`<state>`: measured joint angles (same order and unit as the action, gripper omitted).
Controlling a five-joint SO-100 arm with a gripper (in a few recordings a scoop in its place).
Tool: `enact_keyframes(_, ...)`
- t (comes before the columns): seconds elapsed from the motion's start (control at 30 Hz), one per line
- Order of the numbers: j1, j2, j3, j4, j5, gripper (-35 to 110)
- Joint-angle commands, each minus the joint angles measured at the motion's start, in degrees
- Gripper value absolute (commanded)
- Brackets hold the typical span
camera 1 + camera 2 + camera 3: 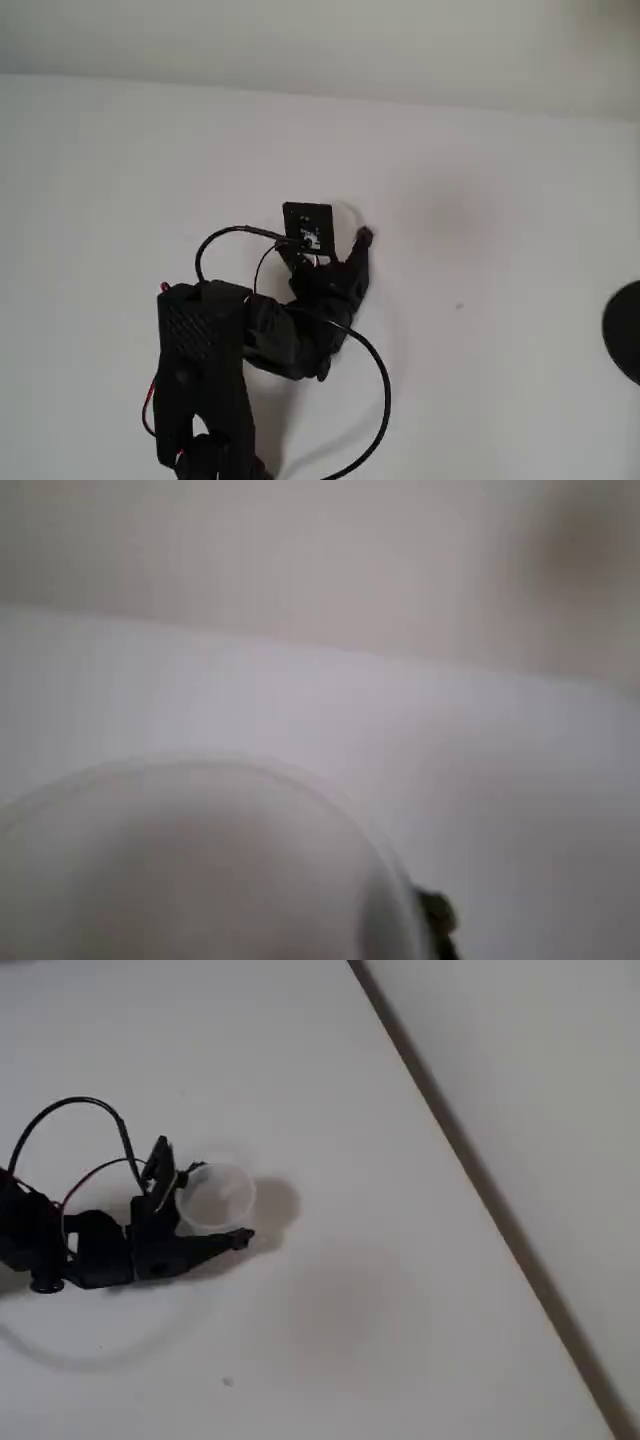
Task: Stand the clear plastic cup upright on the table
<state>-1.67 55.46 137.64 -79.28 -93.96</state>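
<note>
The pincer is around the cup, rim up, over the bench.

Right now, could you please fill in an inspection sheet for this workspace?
Surface: the table is plain white and matte, with a tiny dark speck on it.
Job's things: the clear plastic cup sits between the end effector's fingers, rim showing round in the fixed view; whether it is upright or off the table cannot be told.
Clutter: a dark round object cut off at the right edge of the overhead view.
Grippers: the end effector brackets the cup; whether it squeezes it cannot be told.
Cables: a black cable loops beside the arm; a red wire runs along it.
Surroundings: a pale wall beyond the table edge.
</note>
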Motion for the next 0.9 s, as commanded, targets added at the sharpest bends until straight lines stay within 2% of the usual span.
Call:
enact_keyframes(0.0,0.62,6.86,1.58,0.35,2.2,57)
enact_keyframes(0.2,0.26,21.09,12.13,5.1,7.82,57)
enact_keyframes(0.4,0.44,37.79,19.25,17.58,12.92,56)
enact_keyframes(0.5,1.14,50.27,21.45,31.29,17.31,56)
enact_keyframes(0.67,2.64,73.39,20.04,64.34,30.23,55)
enact_keyframes(0.87,4.39,88.86,19.95,87.28,44.3,52)
